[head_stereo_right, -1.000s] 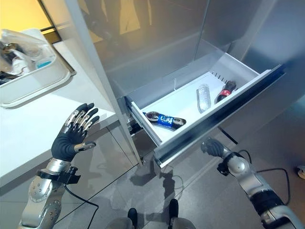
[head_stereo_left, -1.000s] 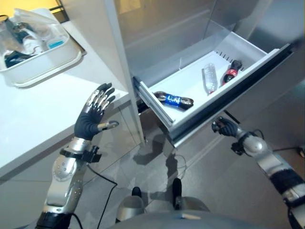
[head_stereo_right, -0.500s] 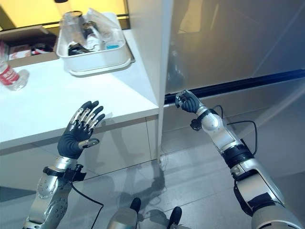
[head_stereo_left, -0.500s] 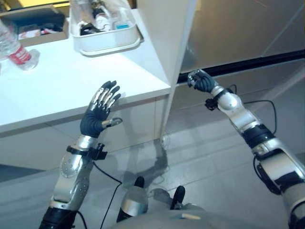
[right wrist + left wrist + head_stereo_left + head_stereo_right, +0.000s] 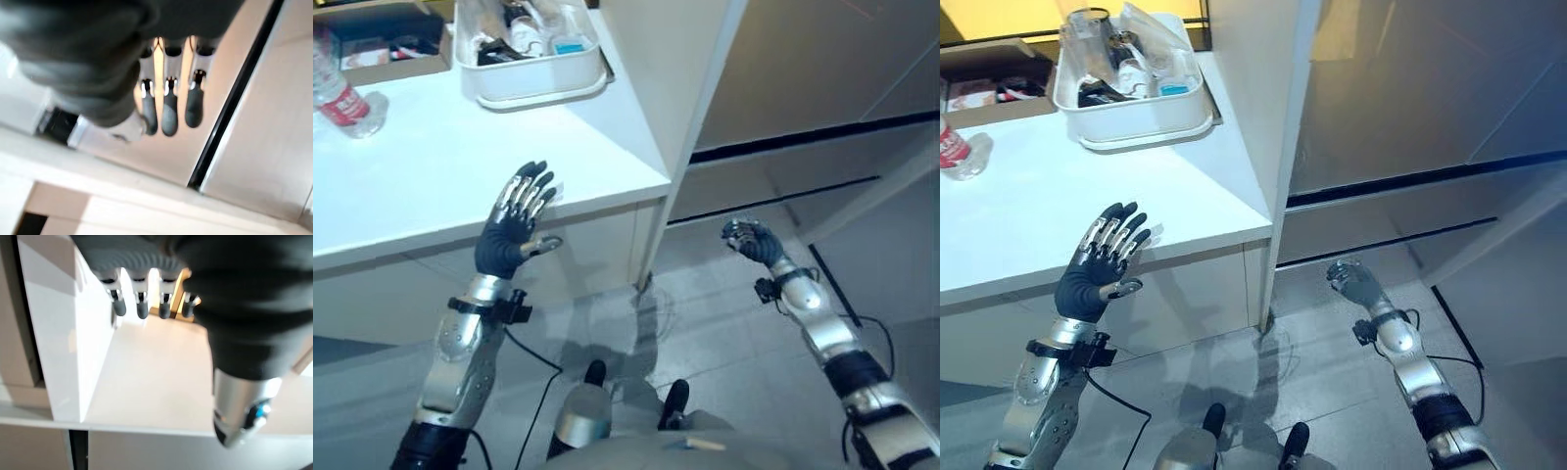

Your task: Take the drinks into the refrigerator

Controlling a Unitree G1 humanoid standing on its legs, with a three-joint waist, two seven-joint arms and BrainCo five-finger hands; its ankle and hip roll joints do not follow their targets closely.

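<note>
The refrigerator's drawer front point(image 5: 1381, 211) stands closed, with a dark seam above it, so no drinks in it are visible. A clear water bottle with a red label point(image 5: 342, 98) stands on the white counter point(image 5: 431, 186) at the far left. My left hand point(image 5: 514, 225) is raised beside the counter's front edge, fingers straight and spread, holding nothing. Lower down, in front of the drawer and apart from it, my right hand point(image 5: 1353, 283) hangs over the floor, fingers relaxed and empty; the right wrist view shows its fingers point(image 5: 168, 110) loose.
A white tub point(image 5: 533, 83) with several bottles and packets stands at the back of the counter beside the tall white side panel point(image 5: 666, 88). A brown box point(image 5: 999, 88) sits to the left of it. Grey floor tiles lie below the drawers.
The drawer that stood open with bottles in it one second ago is now closed. My right hand has left the drawer front. The camera has swung left.
</note>
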